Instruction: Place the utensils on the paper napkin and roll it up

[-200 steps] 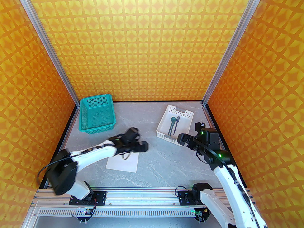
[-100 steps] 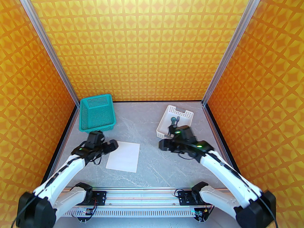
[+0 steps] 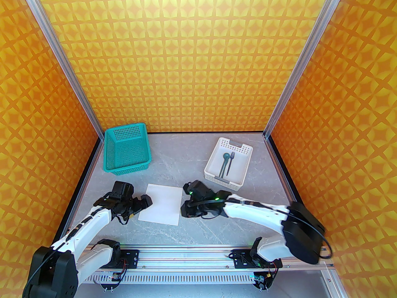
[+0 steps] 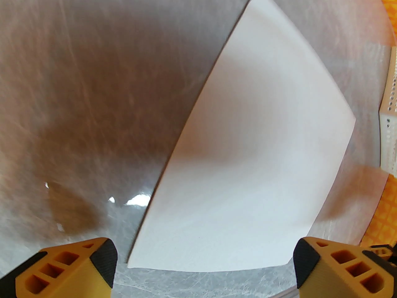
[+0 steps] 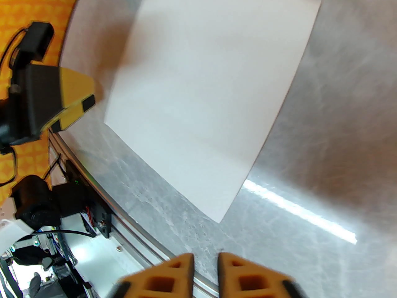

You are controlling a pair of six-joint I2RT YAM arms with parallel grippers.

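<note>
- We are holding our left gripper (image 3: 143, 201) low at the left edge of the napkin (image 3: 161, 204), jaws spread wide and gripping nothing. In the left wrist view the sheet's near edge is running between the two fingers, just ahead of them. We are judging this as a stance for steadying or pinning the sheet. Whether the fingers are touching the paper, we cannot tell.
- We are keeping our right gripper (image 5: 206, 272) just beside the napkin's right edge, over bare table (image 3: 201, 228). Its jaws are drawn together to a thin slit, with nothing between them. Closed like this, it is reading to us as a blunt tip for nudging or pressing the sheet, not as a grasp.
- The two grippers are bracketing the napkin from either side, which is suggesting to us that the sheet is being squared up before any cutlery comes over.
- The napkin is lying flat on the table, front and a little left of centre. It is plain white, rectangular and unmarked, and we are seeing no fold or lifted corner.
- The utensils (image 3: 227, 164) are lying together in the white tray (image 3: 220, 178) at the far right, well apart from the napkin, so placing them is not yet done. They are slim and dark teal, with a round spoon bowl and fork tines pointing toward the back wall. The knife we are not making out clearly.
- A teal basket (image 3: 127, 149) is standing at the far left.
</note>
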